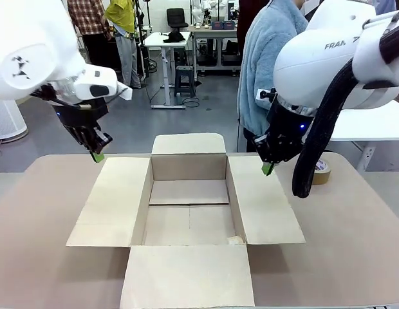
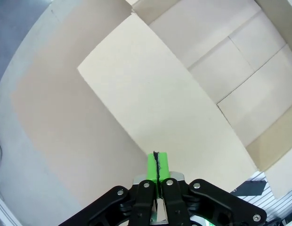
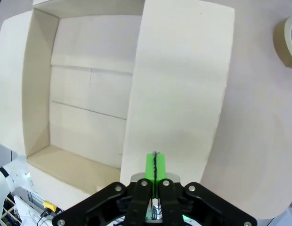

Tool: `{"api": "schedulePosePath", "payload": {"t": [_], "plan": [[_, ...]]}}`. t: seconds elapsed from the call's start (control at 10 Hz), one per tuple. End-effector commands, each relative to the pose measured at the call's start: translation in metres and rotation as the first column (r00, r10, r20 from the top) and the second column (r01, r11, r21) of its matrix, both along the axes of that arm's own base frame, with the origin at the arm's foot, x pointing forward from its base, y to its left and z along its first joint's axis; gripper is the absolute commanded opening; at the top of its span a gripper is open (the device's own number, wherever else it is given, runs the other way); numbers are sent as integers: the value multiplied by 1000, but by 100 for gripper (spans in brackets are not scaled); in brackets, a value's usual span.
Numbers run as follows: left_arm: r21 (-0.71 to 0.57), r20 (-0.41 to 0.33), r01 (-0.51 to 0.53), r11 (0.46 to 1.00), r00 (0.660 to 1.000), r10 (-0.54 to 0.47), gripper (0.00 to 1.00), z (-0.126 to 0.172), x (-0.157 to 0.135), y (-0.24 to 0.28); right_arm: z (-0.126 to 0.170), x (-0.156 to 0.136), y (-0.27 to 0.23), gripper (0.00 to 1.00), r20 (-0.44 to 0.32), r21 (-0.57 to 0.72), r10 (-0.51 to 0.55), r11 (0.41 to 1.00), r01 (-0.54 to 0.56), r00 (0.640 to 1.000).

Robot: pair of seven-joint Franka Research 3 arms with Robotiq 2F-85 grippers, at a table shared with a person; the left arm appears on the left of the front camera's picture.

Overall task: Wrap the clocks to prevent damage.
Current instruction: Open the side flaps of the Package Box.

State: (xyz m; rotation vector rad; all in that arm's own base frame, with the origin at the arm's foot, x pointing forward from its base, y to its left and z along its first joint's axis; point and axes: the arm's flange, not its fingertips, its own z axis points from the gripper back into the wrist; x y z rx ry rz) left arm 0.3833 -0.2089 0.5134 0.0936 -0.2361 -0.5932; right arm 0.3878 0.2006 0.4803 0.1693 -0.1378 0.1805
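Here, front view, box: open cardboard box mid-table, three flaps folded out flat, far one standing up; long axis judged to run robot-to-person.
Front view, grippers: L gripper clenched on nothing, hung over far end of L flap. R gripper likewise clenched, nothing held, over far end of R flap.
Front view, key relation: box opening lies btwn the two, inward and down from each; R gripper judged slightly nearer.
Front view, writing: "FRAN" read on R arm, rest cut off by a cable. Tape roll near R flap, no print legible.
L wrist view: pads pressed together over L flap; opening toward pic's upper right.
R wrist view: pads pressed together over R flap; opening at pic left, floor plain cardboard; tape roll at upper-right edge.
Clocks: whereabouts cannot be told.
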Motion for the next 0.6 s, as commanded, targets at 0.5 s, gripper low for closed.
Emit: {"api": "schedulePosePath", "payload": {"t": [0.5], "plan": [[-17,-110,-246,969,964,243,0,-65,7,-27,-73,31,15,1,-48,-134,-173,977,166,984]]}}
